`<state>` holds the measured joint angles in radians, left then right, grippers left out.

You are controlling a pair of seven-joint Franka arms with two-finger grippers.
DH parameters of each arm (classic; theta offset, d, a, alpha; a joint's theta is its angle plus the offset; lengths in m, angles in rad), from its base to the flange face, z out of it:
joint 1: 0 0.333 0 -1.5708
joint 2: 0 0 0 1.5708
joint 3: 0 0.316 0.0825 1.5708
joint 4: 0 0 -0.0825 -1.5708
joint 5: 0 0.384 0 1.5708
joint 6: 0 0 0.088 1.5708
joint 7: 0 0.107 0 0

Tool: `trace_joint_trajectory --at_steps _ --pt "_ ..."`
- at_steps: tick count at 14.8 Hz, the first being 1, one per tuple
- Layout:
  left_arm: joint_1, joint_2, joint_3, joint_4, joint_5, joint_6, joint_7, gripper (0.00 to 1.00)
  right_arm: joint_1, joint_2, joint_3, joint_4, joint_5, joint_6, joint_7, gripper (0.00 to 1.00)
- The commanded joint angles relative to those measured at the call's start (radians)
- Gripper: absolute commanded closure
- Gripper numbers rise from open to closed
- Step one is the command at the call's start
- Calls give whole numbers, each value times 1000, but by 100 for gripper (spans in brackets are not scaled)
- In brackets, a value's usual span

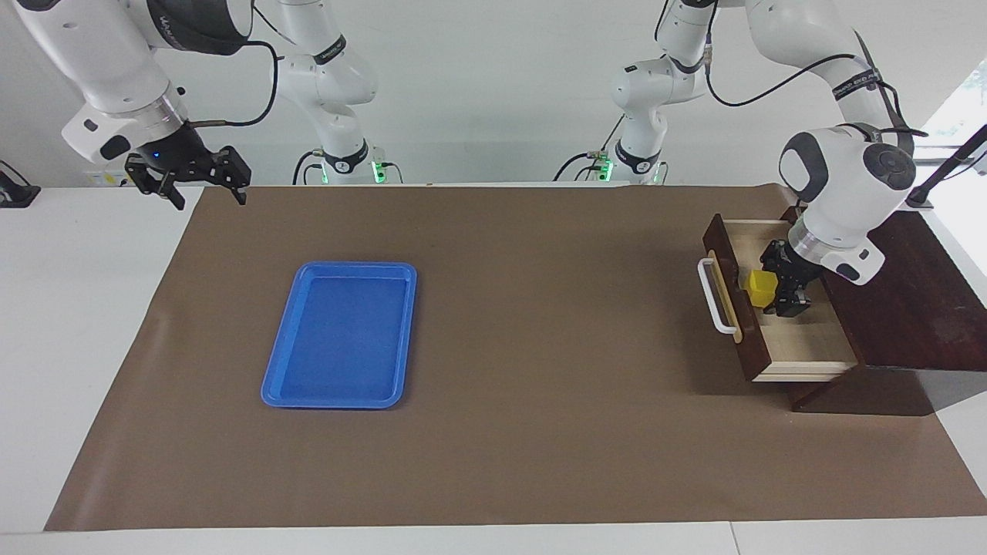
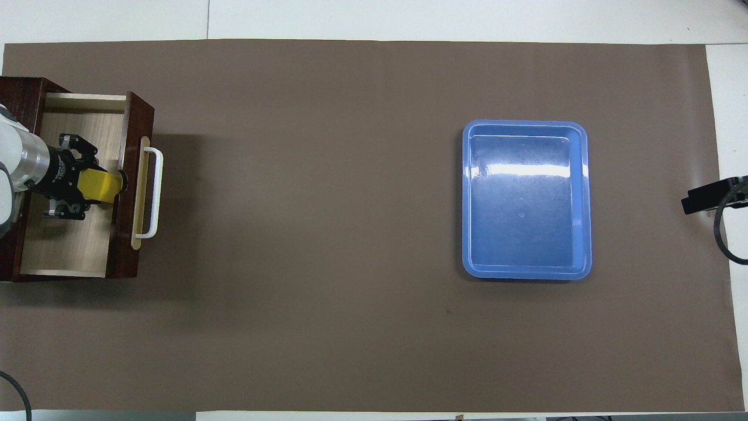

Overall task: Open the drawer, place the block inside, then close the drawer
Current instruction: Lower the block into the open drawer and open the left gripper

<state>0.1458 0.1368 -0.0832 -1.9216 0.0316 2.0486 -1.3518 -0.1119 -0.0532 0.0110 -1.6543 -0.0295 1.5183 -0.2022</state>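
— Where is the block?
— Inside the open drawer, just beside its front panel, clenched in the left gripper.
— And the right gripper?
— Waiting with fingers spread above the table's edge at the right arm's end, well apart from the blue tray.
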Motion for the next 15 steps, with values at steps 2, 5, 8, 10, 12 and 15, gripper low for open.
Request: trace_joint_trajectory --at_steps 2,5,8,10,12,15 --pt "17 -36 -7 -45 -1 31 19 92 -20 15 12 17 -6 -12 3 0" --pt "15 -34 -7 -37 -1 35 7 0 -20 15 12 16 -6 -12 3 0" --pt "12 -31 -7 19 -1 -17 2 0 -20 13 13 13 -6 -13 3 0" --pt "6 -29 -7 111 -4 -120 -6 0 -20 10 13 13 -6 -15 4 0" --pt "-2 -28 -15 221 -9 -230 -21 0 -19 6 13 11 -7 -13 4 0" --pt "-87 -28 -20 308 -12 -344 -84 0 -17 4 13 7 -7 -13 4 0"
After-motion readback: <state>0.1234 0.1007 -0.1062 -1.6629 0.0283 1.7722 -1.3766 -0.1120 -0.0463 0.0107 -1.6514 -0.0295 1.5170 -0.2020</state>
